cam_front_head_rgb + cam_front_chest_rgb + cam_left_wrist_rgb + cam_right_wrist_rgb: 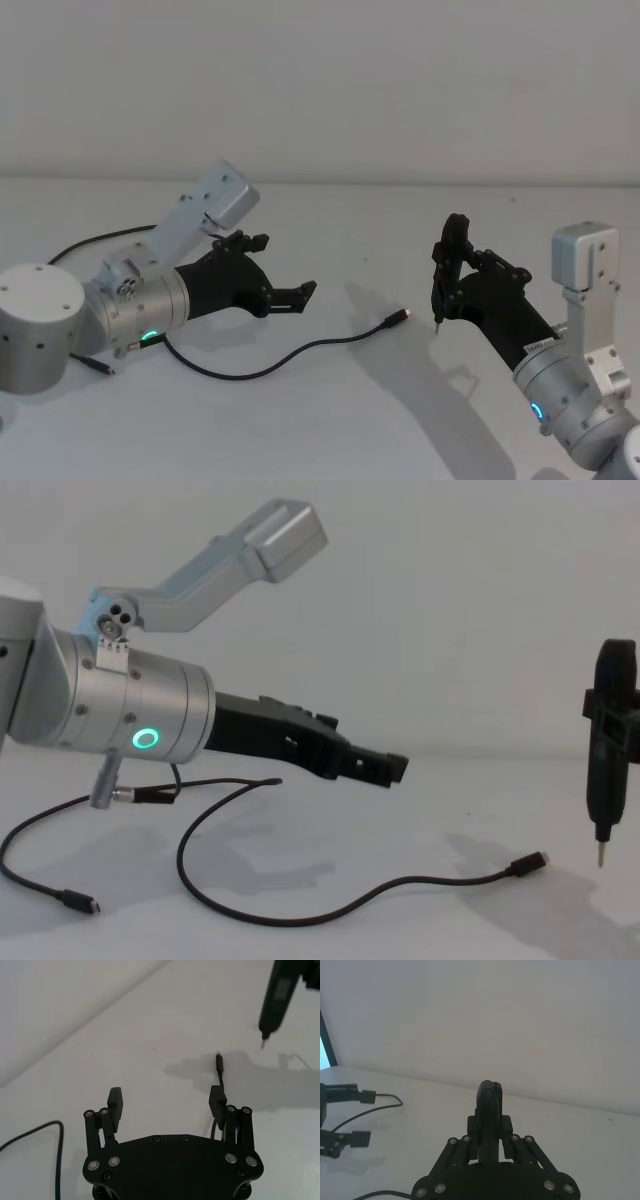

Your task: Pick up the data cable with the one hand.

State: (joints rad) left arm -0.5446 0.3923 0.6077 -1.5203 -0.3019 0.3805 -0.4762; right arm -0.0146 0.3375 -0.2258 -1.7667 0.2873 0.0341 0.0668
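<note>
The data cable (300, 352) lies on the white table, a thin black cord curving to a small silver-tipped plug (404, 316). My left gripper (286, 268) hovers over the cord's middle stretch, open wide with nothing between its fingers. In the left wrist view the cable (220, 1076) runs out from under one finger (217, 1101), plug end ahead. From the chest the gripper (372, 754) hangs clear above the cable (330, 912). My right gripper (447, 288) is shut on a narrow upright black device (445, 255) just right of the plug.
The rest of the data cable lies under and behind my left arm. The device's thin metal tip (600, 855) hangs just above the table beside the plug (528, 863). The table (330, 420) is white.
</note>
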